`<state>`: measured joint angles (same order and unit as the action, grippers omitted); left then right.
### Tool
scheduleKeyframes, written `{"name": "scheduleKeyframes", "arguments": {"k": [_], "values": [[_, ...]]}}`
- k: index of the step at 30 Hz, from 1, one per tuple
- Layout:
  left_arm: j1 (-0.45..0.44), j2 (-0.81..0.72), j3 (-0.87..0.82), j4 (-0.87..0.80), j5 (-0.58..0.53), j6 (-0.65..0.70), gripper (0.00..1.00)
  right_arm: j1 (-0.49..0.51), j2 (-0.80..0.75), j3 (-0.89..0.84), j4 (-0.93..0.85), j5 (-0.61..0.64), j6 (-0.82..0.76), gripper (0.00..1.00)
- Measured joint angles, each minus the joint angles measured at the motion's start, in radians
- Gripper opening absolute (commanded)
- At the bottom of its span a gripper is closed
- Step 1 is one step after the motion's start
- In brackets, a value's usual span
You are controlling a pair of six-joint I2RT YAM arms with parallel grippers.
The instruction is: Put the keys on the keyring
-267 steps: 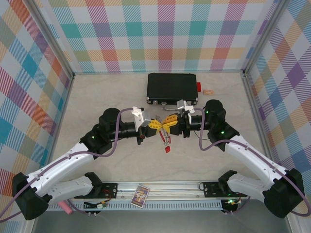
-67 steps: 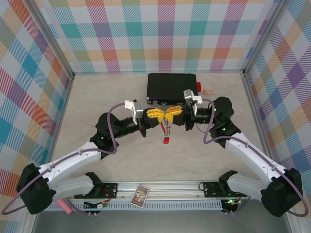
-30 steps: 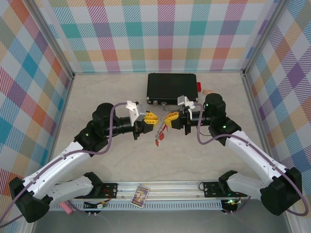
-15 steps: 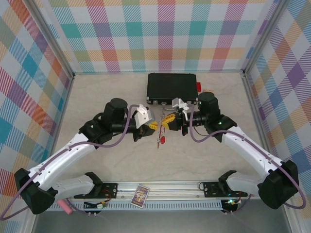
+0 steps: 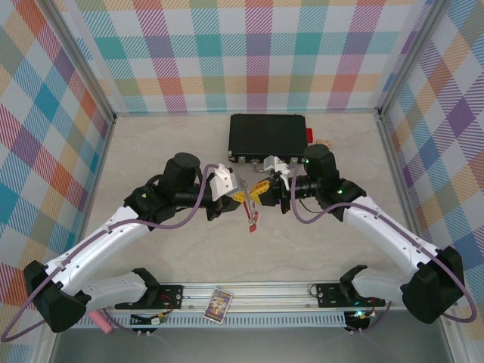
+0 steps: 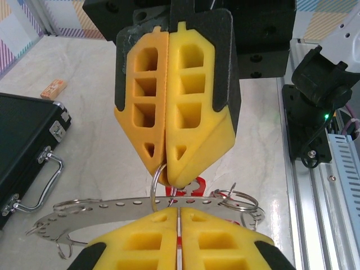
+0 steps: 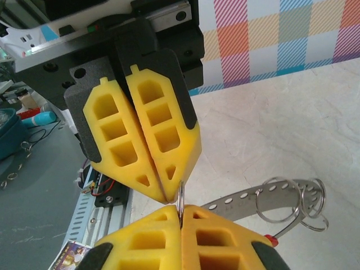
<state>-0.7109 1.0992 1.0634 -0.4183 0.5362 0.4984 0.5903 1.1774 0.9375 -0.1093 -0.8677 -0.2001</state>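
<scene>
2 hands met tip to tip over the middle of the desk (image 5: pixel 144 151), in front of the black case (image 5: pixel 267 137). The left hand (image 5: pixel 240 199) had its yellow pads pressed flat together, and the right hand (image 5: pixel 262 193) was just as tightly closed. From the left wrist camera, a small ring (image 6: pixel 158 179) ran from the right hand's tip into the seam of the left hand's pads, so I judged both were pinching that 1 ring. The right wrist camera showed the same ring (image 7: pixel 180 198) caught between the 2 tips.

The keyring (image 6: pixel 107 205), a thin perforated metal band carrying several split rings, lay across just under the fingertips. It was up in the air, not on the desk. The keys (image 5: pixel 252 221), red-tagged, dangled below the pinch. I could not tell whether the small ring belonged to a key or to the band.

My worry was the shared grip. With so little metal held, any sideways pull from 1 arm could tear the ring out of the other or twist it open. If either hand loosened too soon, the bundle could swing or drop to the desk. The tips were almost touching, so a small push forward would jam them together.
</scene>
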Motion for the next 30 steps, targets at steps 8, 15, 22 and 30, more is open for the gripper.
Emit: {"name": "scheduleKeyframes", "arguments": {"k": [8, 15, 22, 30], "values": [[0.000, -0.001, 0.000, 0.006, -0.006, -0.001, 0.12, 0.008, 0.004, 0.000, -0.018, 0.015, -0.004, 0.00], [0.000, 0.000, 0.000, 0.006, 0.026, -0.004, 0.12, 0.019, 0.005, 0.002, -0.028, 0.023, -0.004, 0.00], [0.000, 0.007, 0.000, 0.006, 0.068, -0.004, 0.12, 0.021, 0.005, 0.002, -0.027, 0.027, -0.004, 0.00], [0.000, 0.007, 0.000, 0.006, 0.081, -0.003, 0.04, 0.023, 0.005, 0.002, -0.027, 0.034, -0.004, 0.00]]}}
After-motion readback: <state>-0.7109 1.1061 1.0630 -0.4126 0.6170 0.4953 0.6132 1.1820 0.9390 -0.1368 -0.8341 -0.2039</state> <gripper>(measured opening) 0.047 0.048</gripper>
